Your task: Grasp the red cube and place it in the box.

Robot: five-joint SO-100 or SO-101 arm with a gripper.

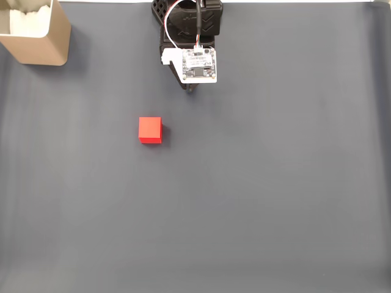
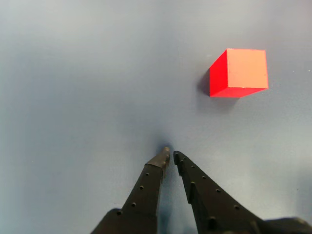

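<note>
The red cube lies alone on the dark grey mat, left of centre in the fixed view. In the wrist view the red cube sits at the upper right, well clear of the fingers. My gripper enters from the bottom edge, black fingers nearly touching at the tips, shut with nothing between them. In the fixed view the gripper hangs under the wrist camera board at the top centre, up and to the right of the cube. The tan box with white lining stands in the top left corner.
The grey mat covers the whole table. The arm's black wrist reaches in at the top centre edge. Open mat lies between the cube and the box.
</note>
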